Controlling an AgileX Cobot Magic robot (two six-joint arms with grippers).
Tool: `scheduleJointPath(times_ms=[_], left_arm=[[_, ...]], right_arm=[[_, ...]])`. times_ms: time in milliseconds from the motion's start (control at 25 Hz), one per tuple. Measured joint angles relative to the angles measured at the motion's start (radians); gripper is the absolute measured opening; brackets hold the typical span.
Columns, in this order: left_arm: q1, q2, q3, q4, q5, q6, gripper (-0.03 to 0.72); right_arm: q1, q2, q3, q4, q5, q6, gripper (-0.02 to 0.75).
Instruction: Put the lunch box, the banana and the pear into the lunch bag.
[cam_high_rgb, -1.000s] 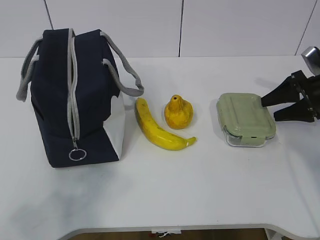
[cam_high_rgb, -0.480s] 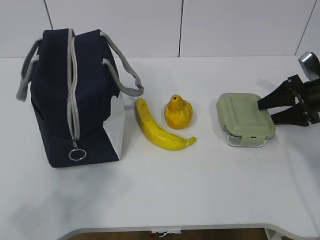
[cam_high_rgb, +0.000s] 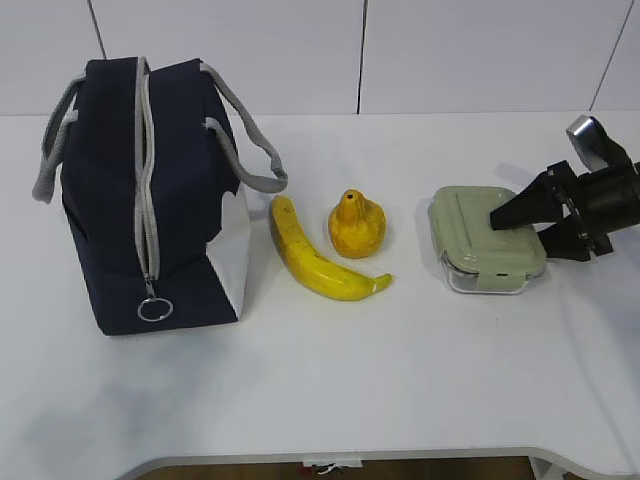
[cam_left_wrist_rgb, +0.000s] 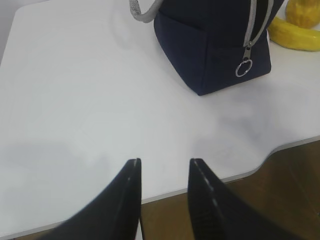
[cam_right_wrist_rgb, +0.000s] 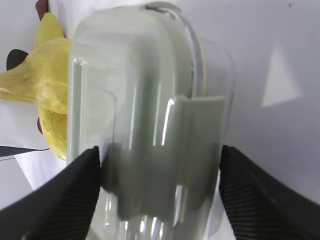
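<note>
The navy lunch bag (cam_high_rgb: 150, 200) stands at the left, its ring pull (cam_high_rgb: 155, 308) hanging low on the near end. The banana (cam_high_rgb: 315, 258) and the pear (cam_high_rgb: 357, 225) lie side by side mid-table. To their right sits the lunch box (cam_high_rgb: 480, 240) with its sage-green lid. My right gripper (cam_high_rgb: 516, 227) is open, its fingers straddling the box's right end. In the right wrist view the lunch box (cam_right_wrist_rgb: 135, 75) fills the space between the right gripper (cam_right_wrist_rgb: 159, 150) fingers, with the pear (cam_right_wrist_rgb: 45, 70) behind. My left gripper (cam_left_wrist_rgb: 164, 162) is open and empty, above the table's front edge.
The left wrist view shows the bag (cam_left_wrist_rgb: 210, 50), the banana (cam_left_wrist_rgb: 295, 40) and the table's curved front edge (cam_left_wrist_rgb: 280, 145), with bare white tabletop between gripper and bag. A white panelled wall (cam_high_rgb: 450, 50) backs the table.
My right gripper has moved left, from beside the lunch box to straddling its right end. The left gripper has not moved.
</note>
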Motion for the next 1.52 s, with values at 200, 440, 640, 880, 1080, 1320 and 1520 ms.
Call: scheduleJointPath(times_ms=[200,440,640,880,1080,1320,1520], left_arm=[[0.0,0.0,0.0,0.0,0.0,0.0,0.243],[0.0,0.0,0.0,0.0,0.0,0.0,0.243],[0.0,0.0,0.0,0.0,0.0,0.0,0.243],[0.0,0.0,0.0,0.0,0.0,0.0,0.243],[0.0,0.0,0.0,0.0,0.0,0.0,0.243],[0.0,0.0,0.0,0.0,0.0,0.0,0.243],[0.0,0.0,0.0,0.0,0.0,0.0,0.243]], right_arm=[[0.0,0.0,0.0,0.0,0.0,-0.007,0.582],[0.001,0.0,0.0,0.0,0.0,-0.008,0.582],[0.001,0.0,0.0,0.002,0.002,-0.008,0.528],[0.001,0.0,-0.002,0.023,0.012,-0.008,0.408],[0.001,0.0,-0.002,0.023,0.013,-0.004,0.394],[0.001,0.0,-0.002,0.03,0.013,0.014,0.393],[0.001,0.0,-0.002,0.028,0.013,0.057,0.391]])
